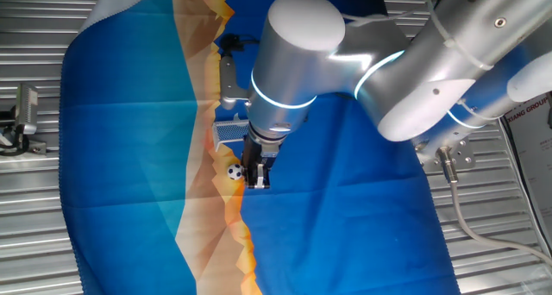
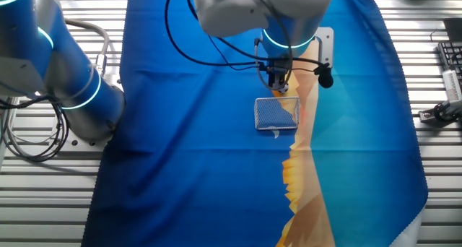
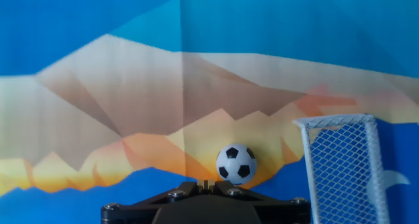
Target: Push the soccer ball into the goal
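Blue-orange cloth (image 1: 345, 235) — slatted table (image 1: 34, 209)

Glossy soccer ball (image 3: 236, 163), matt cloth (image 3: 98, 40)

one soccer ball (image 3: 236, 163), one goal (image 3: 340, 165), one cloth (image 1: 345, 226)

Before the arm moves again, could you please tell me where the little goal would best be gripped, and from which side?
Grip the goal by the top bar of its white frame, coming straight down from above. It stands upright on the cloth, the bar is thin enough for the fingers to close across, and the mesh would probably give. The soccer ball beside it stays clear that way.
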`<action>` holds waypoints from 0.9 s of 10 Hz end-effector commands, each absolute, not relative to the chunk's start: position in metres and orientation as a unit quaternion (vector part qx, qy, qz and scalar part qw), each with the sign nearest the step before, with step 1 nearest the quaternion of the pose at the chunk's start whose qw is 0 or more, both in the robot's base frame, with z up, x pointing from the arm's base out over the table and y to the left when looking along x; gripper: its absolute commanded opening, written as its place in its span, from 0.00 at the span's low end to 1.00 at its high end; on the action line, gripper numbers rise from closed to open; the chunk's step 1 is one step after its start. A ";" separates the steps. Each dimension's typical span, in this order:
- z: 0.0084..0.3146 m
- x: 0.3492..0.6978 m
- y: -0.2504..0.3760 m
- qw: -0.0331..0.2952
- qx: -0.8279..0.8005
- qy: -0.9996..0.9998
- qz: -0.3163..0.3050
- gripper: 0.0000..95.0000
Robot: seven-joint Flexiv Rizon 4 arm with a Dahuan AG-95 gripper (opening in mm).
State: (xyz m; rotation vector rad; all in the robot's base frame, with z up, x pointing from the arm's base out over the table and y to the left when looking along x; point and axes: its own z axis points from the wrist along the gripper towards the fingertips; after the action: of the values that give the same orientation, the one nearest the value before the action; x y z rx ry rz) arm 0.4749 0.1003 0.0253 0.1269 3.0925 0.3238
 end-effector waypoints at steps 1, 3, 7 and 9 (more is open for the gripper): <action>0.025 0.475 0.099 0.016 0.040 0.994 0.105 0.00; 0.025 0.475 0.099 0.016 0.041 0.993 0.106 0.00; 0.025 0.475 0.099 0.016 0.042 0.994 0.105 0.00; 0.024 0.475 0.100 0.017 0.046 0.994 0.095 0.00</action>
State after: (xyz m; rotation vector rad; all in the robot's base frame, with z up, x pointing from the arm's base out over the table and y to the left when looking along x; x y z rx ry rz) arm 0.4756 0.1016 0.0236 0.1427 3.0943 0.2945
